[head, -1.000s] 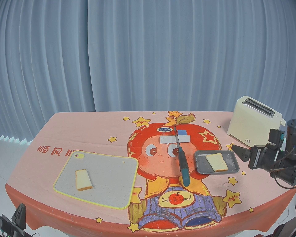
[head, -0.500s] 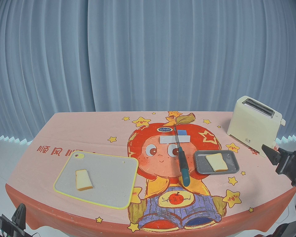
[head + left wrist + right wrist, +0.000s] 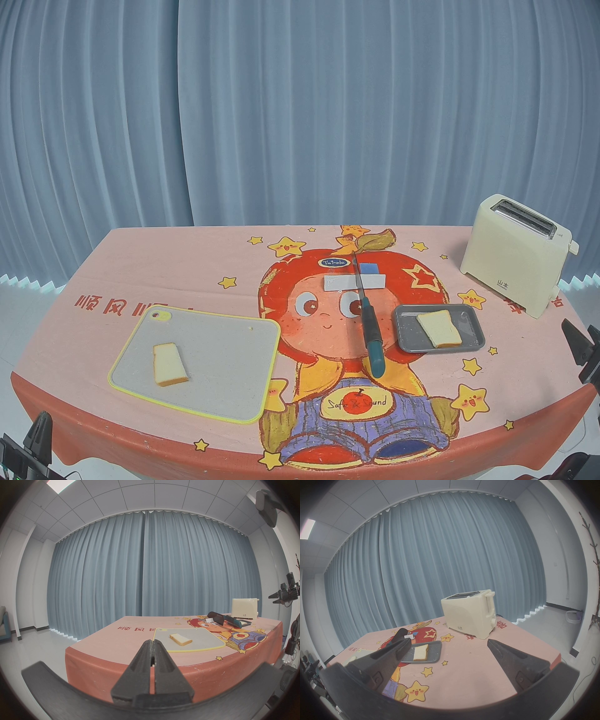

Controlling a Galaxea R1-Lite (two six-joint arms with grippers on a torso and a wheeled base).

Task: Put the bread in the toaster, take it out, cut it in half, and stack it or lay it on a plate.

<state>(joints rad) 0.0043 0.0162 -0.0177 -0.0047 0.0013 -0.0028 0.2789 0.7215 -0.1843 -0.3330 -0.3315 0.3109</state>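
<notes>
One half slice of bread point(image 3: 169, 364) lies flat on the grey, yellow-rimmed cutting board point(image 3: 212, 340) at the front left. Another half slice of bread point(image 3: 439, 329) rests on the small grey plate point(image 3: 470, 325) right of centre. The cream toaster point(image 3: 515, 253) stands at the back right, its slots showing nothing. A teal-handled knife point(image 3: 373, 337) lies between board and plate. My right gripper point(image 3: 578, 331) hangs open beyond the table's right edge, with nothing between its fingers point(image 3: 518, 664). My left gripper point(image 3: 152, 644) is shut and holds nothing, low off the front left corner.
A white and blue block point(image 3: 355, 279) props the knife blade at mid-table. The patterned pink cloth point(image 3: 187, 262) covers the table, with bare room at the back left. Blue curtains hang behind.
The right arm has drawn back from beside the plate, moving right past the table's right edge. Bread, knife, toaster and left gripper have not moved.
</notes>
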